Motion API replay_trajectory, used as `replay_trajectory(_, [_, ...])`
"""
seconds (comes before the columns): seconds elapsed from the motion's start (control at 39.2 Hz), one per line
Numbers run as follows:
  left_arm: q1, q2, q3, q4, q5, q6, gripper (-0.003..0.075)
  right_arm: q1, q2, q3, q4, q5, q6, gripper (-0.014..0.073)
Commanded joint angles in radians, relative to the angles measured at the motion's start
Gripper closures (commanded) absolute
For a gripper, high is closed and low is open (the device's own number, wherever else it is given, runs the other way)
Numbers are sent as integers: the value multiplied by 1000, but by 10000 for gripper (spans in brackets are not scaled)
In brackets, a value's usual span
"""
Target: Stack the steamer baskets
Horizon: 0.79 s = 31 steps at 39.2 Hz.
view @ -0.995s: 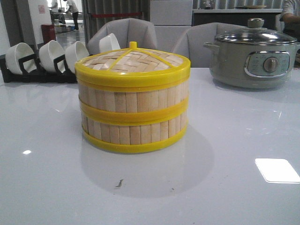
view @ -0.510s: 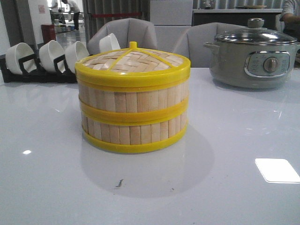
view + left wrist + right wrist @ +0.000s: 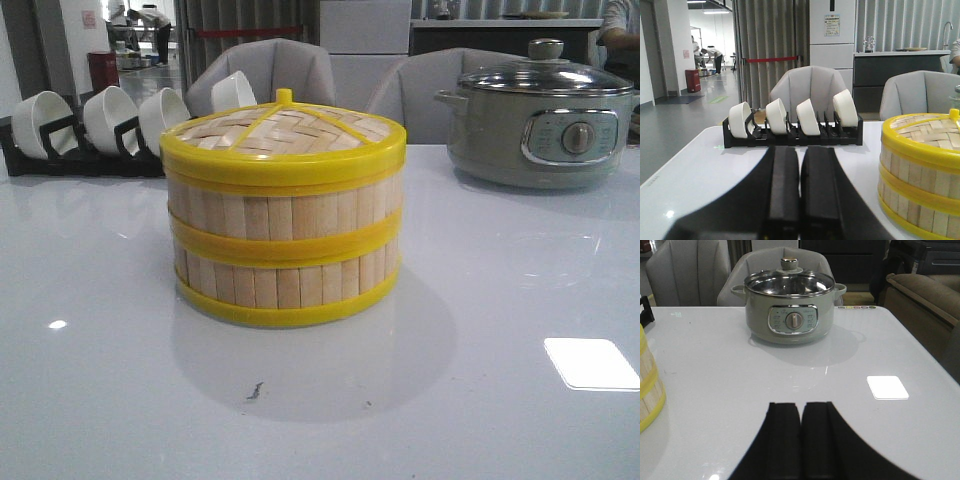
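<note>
The left gripper (image 3: pixel 800 200) and right gripper (image 3: pixel 801 440) have their fingers pressed together, holding nothing. The steamer baskets (image 3: pixel 284 250) stand stacked mid-table (image 3: pixel 500 300), lid (image 3: pixel 284 135) on top.

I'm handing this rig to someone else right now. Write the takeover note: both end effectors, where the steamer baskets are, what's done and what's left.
Left end effector: shut, empty, low over the table, clear of the stack.
Right end effector: shut, empty, also clear, facing the grey pot.
Steamer baskets: upper basket sits squarely on the lower basket mid-table, with the woven lid on top.
Done: the baskets are stacked and look aligned, rims flush.
Left: nothing visible on the stack itself; confirm it is steady and keep both arms clear. The bowl rack behind on the left is not involved.
</note>
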Motion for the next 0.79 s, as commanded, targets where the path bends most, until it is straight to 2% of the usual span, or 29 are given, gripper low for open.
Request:
replay_trajectory(0.0, [2, -13, 2, 1, -92, 0, 636, -5, -7, -30, -21, -93, -8, 543])
replay_trajectory(0.28, [2, -13, 2, 1, -92, 0, 636, -5, -100, 62, -23, -119, -8, 543])
replay_trajectory(0.48, [2, -13, 2, 1, -92, 0, 636, -5, -162, 181, -23, -241, -8, 543])
replay_trajectory(0.66, [2, -13, 2, 1, -92, 0, 636, -5, -182, 303, -23, -415, -8, 543])
replay_trajectory(0.77, [2, -13, 2, 1, -92, 0, 636, -5, -182, 298, -22, -393, -6, 543])
